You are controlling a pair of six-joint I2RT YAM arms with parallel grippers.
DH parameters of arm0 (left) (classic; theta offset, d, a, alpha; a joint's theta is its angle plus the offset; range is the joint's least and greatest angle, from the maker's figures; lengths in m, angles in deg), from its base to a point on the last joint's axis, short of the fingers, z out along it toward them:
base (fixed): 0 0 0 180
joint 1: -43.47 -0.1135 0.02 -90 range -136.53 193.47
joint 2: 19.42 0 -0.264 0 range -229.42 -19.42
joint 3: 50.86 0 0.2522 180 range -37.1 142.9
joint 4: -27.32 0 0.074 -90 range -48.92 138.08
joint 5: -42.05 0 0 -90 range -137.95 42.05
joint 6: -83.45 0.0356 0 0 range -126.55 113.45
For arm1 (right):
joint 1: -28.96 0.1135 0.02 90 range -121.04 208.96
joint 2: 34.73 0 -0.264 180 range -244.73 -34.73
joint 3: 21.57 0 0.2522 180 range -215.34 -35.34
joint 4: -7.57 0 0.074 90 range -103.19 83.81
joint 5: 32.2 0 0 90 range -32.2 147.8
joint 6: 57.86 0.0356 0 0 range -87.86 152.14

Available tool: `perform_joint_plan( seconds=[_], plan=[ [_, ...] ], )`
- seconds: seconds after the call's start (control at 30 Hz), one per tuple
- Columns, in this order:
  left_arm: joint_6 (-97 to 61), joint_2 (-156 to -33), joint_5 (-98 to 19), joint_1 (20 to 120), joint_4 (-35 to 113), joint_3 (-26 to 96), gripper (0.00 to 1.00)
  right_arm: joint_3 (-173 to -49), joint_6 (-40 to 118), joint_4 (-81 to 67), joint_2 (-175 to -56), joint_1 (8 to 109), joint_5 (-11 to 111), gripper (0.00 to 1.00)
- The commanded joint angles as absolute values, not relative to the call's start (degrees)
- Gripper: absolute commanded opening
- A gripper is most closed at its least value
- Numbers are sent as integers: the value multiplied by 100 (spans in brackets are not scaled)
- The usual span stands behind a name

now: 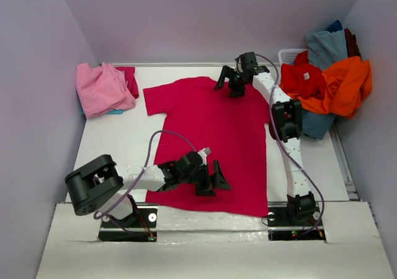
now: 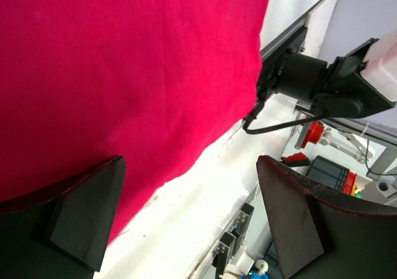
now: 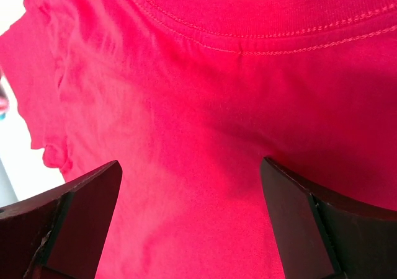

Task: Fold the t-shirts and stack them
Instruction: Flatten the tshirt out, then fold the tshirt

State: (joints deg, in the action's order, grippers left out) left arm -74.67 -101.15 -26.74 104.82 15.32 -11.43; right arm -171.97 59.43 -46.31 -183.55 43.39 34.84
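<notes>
White worktop (image 1: 105, 155) carries a crimson-magenta t-shirt (image 1: 211, 130) spread flat at its centre. Left claw (image 1: 214, 185) gapes apart near the hem; right claw (image 1: 227, 84) gapes apart over the collar, possibly touching cloth.

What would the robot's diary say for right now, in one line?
crimson t-shirt: spread flat | left tool: open, over hem | right tool: open, near collar | pink t-shirt: far left | t-shirt pile: far right
</notes>
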Motion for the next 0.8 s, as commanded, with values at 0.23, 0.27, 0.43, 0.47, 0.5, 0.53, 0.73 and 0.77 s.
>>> perform_joint_plan(
  seconds=[0.23,0.27,0.43,0.47,0.5,0.53,0.73,0.77],
  plan=[
    [-6852,-8956,-2730,9350,2552,-1187,99,-16331,5965,-5523,-17949,3915,5173,100],
    [-6817,-8938,-2660,9227,2544,-1205,99,-16270,5974,-5514,-17923,3915,5200,100],
    [-6738,-9139,-2185,8803,2359,-1188,99,-16190,5921,-5488,-17835,3863,5130,100],
    [-6659,-9218,-2167,8803,2376,-1065,99,-16225,5913,-5471,-17817,3863,5086,100],
    [-6623,-9306,-2141,8803,2368,-1021,99,-16251,5913,-5470,-17808,3863,5060,100],
    [-6597,-9438,-2097,8803,2350,-977,99,-16277,5930,-5479,-17808,3863,5025,100],
    [-6614,-9843,-1878,8751,2017,-1046,99,-16392,5878,-5602,-17800,3863,5130,100],
    [-6632,-9974,-1834,8699,1938,-1073,99,-16401,5860,-5602,-17800,3863,5165,100]
  ],
)
